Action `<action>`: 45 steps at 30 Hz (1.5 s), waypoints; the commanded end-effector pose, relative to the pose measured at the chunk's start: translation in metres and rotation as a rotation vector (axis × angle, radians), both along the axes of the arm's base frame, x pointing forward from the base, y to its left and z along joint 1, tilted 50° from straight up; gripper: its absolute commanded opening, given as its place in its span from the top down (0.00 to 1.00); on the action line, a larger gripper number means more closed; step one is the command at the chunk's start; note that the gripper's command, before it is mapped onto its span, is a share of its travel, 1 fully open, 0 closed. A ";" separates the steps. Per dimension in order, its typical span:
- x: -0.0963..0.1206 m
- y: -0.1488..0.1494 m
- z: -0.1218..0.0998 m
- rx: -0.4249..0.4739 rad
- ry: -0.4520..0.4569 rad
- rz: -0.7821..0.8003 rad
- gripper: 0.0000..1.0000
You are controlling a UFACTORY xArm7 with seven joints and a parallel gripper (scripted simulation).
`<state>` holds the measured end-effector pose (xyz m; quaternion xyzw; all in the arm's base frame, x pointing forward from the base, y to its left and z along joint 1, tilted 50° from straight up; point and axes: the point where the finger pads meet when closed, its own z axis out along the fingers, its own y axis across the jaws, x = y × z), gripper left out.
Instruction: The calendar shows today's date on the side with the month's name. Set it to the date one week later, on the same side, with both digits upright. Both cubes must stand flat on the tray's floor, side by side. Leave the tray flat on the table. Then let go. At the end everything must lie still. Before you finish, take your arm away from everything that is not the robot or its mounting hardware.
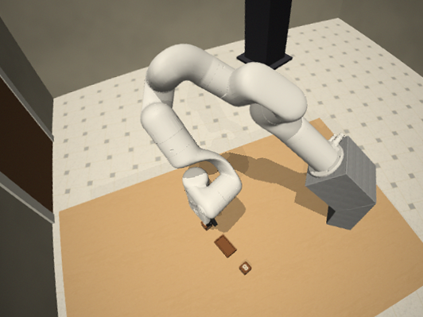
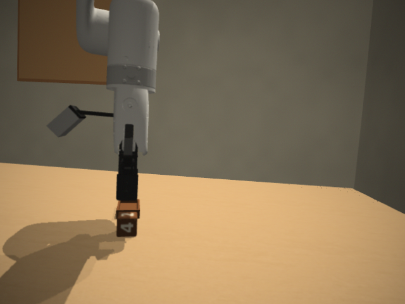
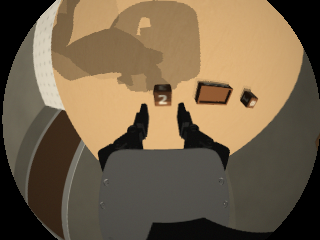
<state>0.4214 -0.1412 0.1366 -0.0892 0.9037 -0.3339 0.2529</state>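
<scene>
A brown cube (image 1: 205, 226) (image 3: 162, 96) stands on the table beyond one end of the tray, showing a white 2 in the wrist view. In the exterior view it is hidden. The other cube (image 1: 245, 267) (image 2: 126, 227) (image 3: 249, 99) stands off the tray's opposite end, with an 8 on top and a sideways 4 on the side facing the exterior camera. The small brown tray (image 1: 224, 246) (image 2: 128, 206) (image 3: 213, 93) lies flat and empty between them. My gripper (image 1: 211, 223) (image 2: 127, 198) (image 3: 162, 110) is partly open, empty, pointing down above the 2 cube.
The tabletop (image 1: 140, 288) (image 2: 278, 245) lies under all three objects. The arm's grey base (image 1: 344, 194) stands at the right in the top view. The arm's shadow falls beside the 2 cube in the wrist view. A black pillar (image 1: 271, 10) stands beyond the table.
</scene>
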 end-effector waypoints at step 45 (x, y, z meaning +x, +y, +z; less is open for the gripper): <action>0.014 -0.013 -0.016 0.000 -0.003 0.003 0.51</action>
